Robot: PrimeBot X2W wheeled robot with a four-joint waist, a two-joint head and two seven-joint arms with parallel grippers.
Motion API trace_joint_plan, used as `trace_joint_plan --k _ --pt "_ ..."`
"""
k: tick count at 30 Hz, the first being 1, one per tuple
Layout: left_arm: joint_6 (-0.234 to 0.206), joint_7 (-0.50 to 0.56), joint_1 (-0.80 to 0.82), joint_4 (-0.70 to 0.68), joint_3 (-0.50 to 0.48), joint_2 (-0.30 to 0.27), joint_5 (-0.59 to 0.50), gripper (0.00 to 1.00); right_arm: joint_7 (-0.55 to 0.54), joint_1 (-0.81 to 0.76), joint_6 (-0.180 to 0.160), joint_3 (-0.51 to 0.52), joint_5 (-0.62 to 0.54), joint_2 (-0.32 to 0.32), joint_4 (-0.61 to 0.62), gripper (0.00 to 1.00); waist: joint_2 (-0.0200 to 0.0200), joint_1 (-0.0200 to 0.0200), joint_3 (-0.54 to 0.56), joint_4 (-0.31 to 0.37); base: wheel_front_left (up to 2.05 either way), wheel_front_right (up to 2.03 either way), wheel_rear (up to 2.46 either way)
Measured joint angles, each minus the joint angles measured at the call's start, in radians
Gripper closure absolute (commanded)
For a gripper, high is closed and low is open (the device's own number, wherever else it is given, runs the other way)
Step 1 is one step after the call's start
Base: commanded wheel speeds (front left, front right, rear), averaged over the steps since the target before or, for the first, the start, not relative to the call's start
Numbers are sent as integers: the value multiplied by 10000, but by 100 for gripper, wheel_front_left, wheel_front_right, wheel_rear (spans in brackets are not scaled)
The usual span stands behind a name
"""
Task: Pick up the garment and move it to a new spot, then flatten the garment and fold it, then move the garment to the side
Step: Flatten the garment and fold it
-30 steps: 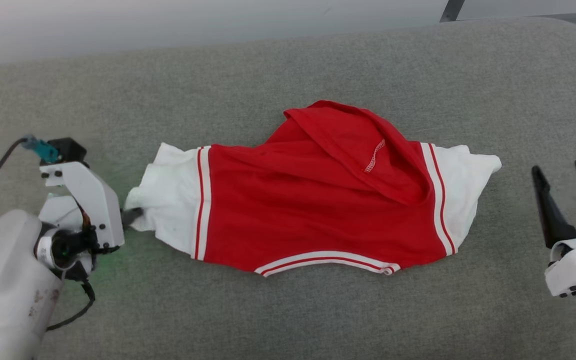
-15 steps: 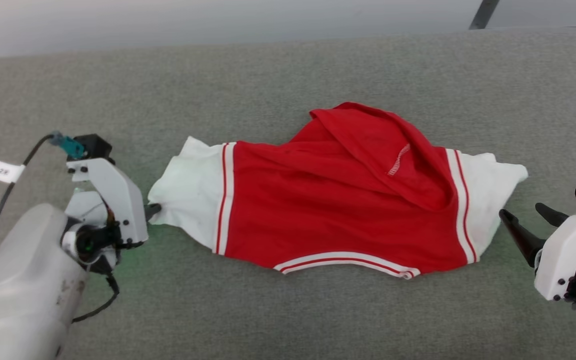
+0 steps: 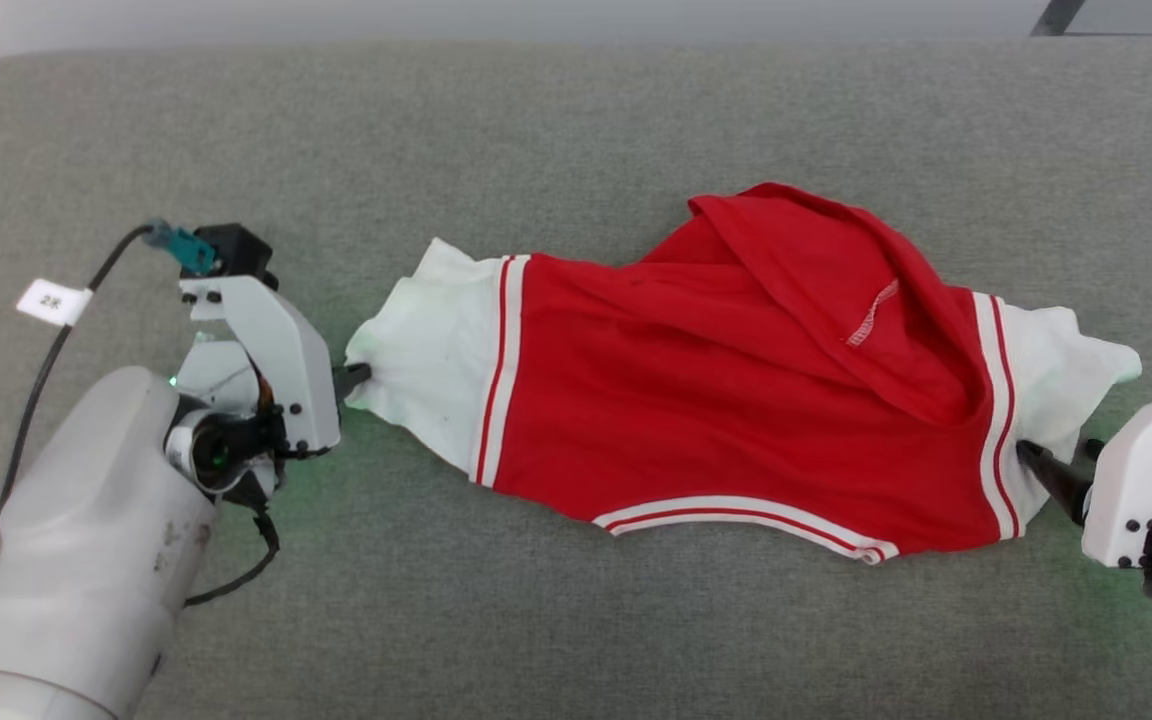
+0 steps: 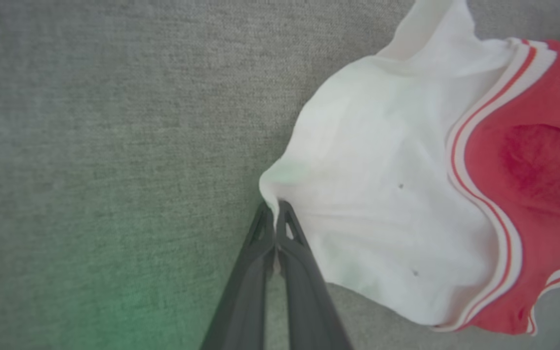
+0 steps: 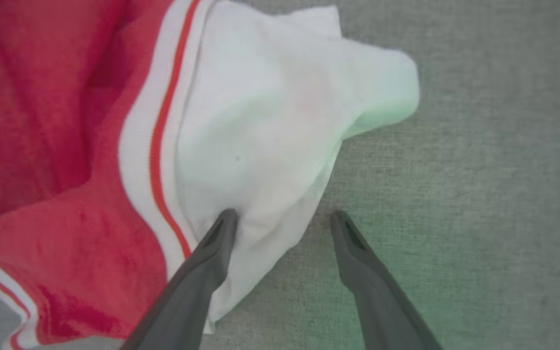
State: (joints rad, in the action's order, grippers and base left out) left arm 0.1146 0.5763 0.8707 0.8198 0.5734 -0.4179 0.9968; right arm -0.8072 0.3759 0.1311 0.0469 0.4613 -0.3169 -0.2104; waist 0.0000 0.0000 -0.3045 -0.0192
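The left gripper [image 3: 356,375], fingers pressed together, pinches a white sleeve edge of the garment [image 3: 736,400] at its 9 o'clock end. The right gripper [image 3: 1058,468], fingers spread apart, sits at the garment's 4 o'clock end, with one finger on the other white sleeve and one on the grey fabric surface [image 3: 576,130]. The red garment lies rumpled, stretched sideways, right of centre.

The garment [image 4: 406,194] runs off the left wrist view's right edge; the left gripper [image 3: 360,375] hides mostly behind its mount [image 3: 281,350] (a dark stub shows); the tag [image 3: 54,301] is only partly readable.
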Motion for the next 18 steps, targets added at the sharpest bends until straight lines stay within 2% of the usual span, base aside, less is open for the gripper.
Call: trace_joint_plan --k 5,6,7,18 --pt "46 -65 173 100 35 79 19 100 -500 447 0 169 -232 236 -550 0 0 0 -162 -116 0 0 0" --pt "58 -65 203 142 33 96 52 100 -616 527 0 167 -272 238 -665 9 0 0 -182 -126 0 0 0" --pt "75 -67 226 174 36 104 61 100 -717 625 0 184 -301 263 -794 100 0 0 -200 -133 0 0 0" --pt "96 272 523 593 31 12 244 100 -1565 1733 -8 625 35 629 -1400 100 0 0 147 -127 0 0 0"
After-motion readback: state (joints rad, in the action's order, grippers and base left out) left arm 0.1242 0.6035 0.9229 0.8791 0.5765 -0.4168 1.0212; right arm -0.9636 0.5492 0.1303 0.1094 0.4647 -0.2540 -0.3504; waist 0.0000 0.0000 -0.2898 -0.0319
